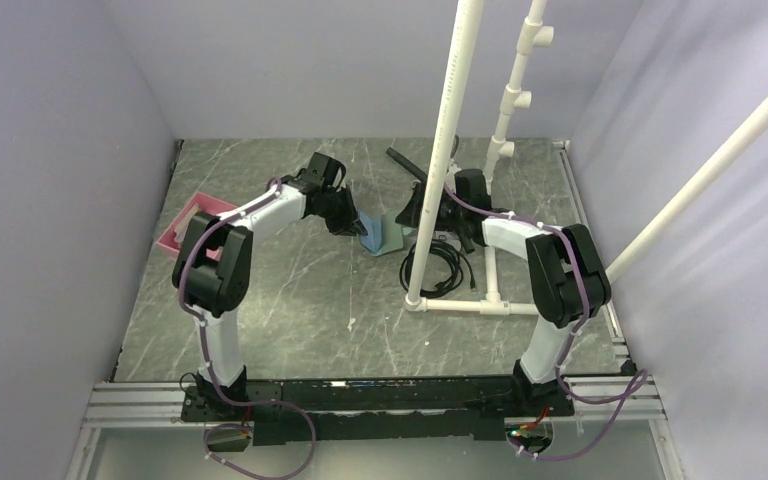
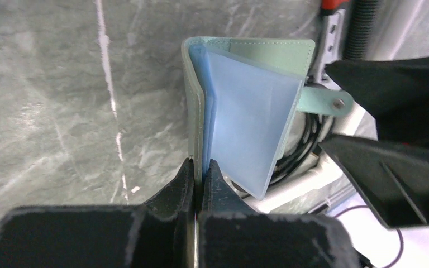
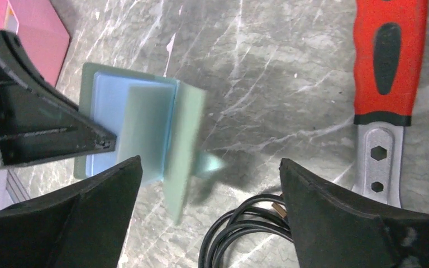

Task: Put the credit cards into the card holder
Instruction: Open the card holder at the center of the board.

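STEP: hold holder open | left gripper [image 2: 197,174]: jaws pressed on one cover edge of the muted-green stitched card holder [image 2: 268,53], its pale-blue sleeves [image 2: 251,128] fanned just beyond them | right gripper [image 3: 209,163]: jaws spread wide, holder ahead between them | you: hold the pinch steady, bring cards edge-first; none visible

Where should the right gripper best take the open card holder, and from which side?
Probably the free green cover near its tab, approached from the side opposite the left gripper, which pinches the other cover; the card holder stands open, book-like.
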Controlling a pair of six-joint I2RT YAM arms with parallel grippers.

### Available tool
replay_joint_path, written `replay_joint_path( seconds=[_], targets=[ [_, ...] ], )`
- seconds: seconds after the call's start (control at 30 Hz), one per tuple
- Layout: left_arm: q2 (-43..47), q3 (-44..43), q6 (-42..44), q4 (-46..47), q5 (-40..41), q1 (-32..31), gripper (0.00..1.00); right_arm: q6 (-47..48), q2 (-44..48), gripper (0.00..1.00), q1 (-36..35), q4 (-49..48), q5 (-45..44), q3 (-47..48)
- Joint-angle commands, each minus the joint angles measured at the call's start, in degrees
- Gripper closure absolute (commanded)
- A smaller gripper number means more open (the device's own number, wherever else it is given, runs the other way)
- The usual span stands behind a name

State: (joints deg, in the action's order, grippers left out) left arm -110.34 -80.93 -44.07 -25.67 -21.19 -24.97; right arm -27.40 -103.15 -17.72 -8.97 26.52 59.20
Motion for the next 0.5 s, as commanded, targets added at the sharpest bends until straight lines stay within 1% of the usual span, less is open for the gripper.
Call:
replay_joint_path(
  seconds=[0.0,0.2,0.27,0.37,0.4,0.43,0.47],
  targets=[
    [-1.68,-5.85,2.67,-7.41,4.61,-1.05,1.00,4.38,1.91,0.01,-1.78,-1.12,2.50,1.76],
    [-2.49,-7.33,2.58,-8.62,6.99,-2.07,1.00,4.94,-0.53,0.00,-5.45,-2.54,5.41,3.64],
    [-2.43,-7.26,2.33,-8.22,6.73,-2.10,1.00,5.21,-1.62,0.00,-6.43,-1.55,4.96,4.78],
    [-2.41,-7.41,2.20,-8.25,6.84,-2.14,1.00,7.06,-3.84,0.00,-8.32,2.88,-0.91,7.51],
    [-2.14,-7.22,2.17,-8.09,6.87,-2.13,1.00,7.29,-4.88,0.02,-8.72,5.02,-5.09,8.63],
    [-1.69,-6.73,2.15,-7.55,6.74,-2.06,1.00,7.53,-5.85,0.05,-8.93,6.80,-7.53,9.44],
    [-1.22,-5.87,2.04,-6.64,6.23,-1.81,1.00,8.06,-6.59,0.11,-8.99,8.01,-9.13,9.88]
  ],
)
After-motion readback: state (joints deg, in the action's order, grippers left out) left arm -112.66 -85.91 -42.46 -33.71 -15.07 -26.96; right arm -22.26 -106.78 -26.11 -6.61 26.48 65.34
